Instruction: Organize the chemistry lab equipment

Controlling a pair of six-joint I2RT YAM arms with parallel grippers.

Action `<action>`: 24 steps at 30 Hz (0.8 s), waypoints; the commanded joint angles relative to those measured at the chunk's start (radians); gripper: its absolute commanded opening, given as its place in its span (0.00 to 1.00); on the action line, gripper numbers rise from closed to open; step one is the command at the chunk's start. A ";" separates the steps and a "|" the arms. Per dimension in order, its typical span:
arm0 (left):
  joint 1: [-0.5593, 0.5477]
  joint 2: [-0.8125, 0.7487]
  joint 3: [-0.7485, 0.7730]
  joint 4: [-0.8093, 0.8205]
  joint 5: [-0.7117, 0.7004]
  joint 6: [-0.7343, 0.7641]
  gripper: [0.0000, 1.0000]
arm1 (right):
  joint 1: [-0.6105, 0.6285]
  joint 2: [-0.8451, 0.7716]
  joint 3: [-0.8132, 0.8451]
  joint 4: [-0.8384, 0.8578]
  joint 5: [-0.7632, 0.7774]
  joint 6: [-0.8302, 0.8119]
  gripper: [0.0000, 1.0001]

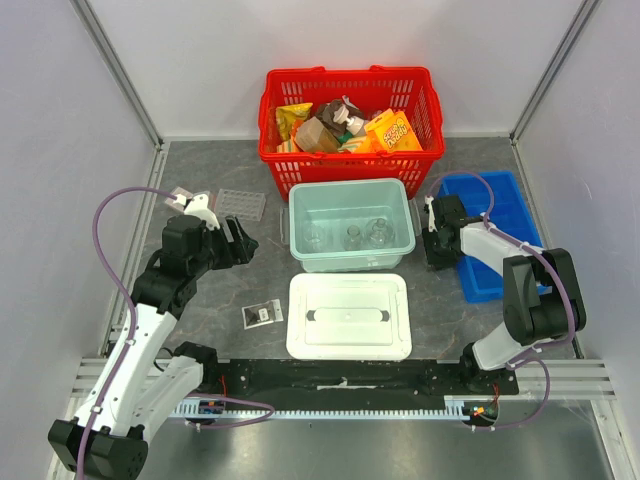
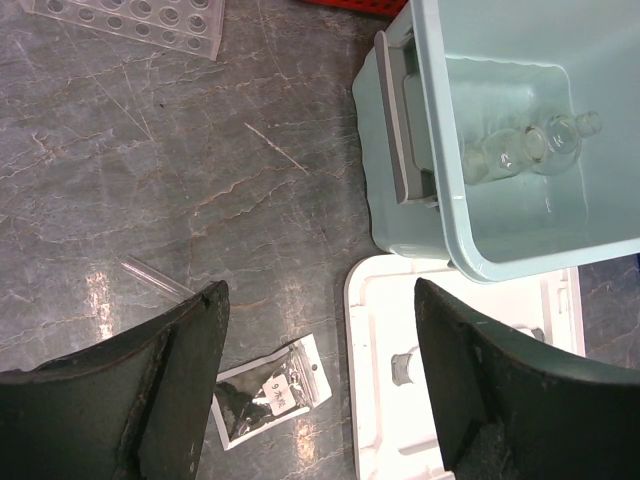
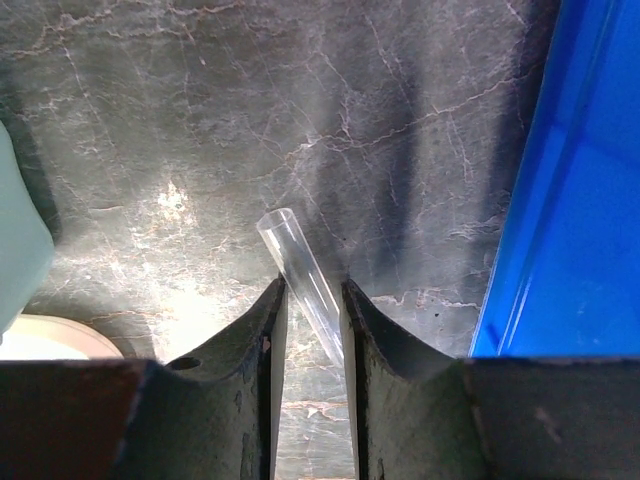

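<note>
Teal bin (image 1: 350, 188), bench (image 1: 450, 320) centre: glass flasks (image 1: 365, 236) inside, done. Well plate (image 1: 241, 204), far-left, and packet (image 1: 260, 315), nr near edge, not yet binned. Right gripper (image 3: 312, 300): jaws narrow, flanking clear tube (image 3: 295, 255) on the bench; grip cannot be confirmed. Left gripper (image 2: 320, 300): released, empty.

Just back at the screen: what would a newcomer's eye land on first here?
The red basket heaped with bright snack packs at the far centre stands out first, with the teal bin holding glass flasks just in front of it. Next, in the right wrist view, the right gripper has its fingers close on either side of a clear tube, beside the blue tray.
</note>
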 commanded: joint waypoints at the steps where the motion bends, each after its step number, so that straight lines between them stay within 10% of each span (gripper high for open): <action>1: -0.002 -0.009 -0.001 0.029 -0.012 0.018 0.80 | 0.008 -0.001 0.009 0.028 0.008 0.011 0.32; 9: -0.003 -0.023 0.005 0.028 0.001 0.015 0.77 | 0.014 -0.032 -0.003 0.044 0.014 0.007 0.15; 24: -0.003 0.054 0.197 -0.076 0.230 -0.030 0.66 | 0.019 -0.329 0.109 -0.075 0.077 -0.019 0.14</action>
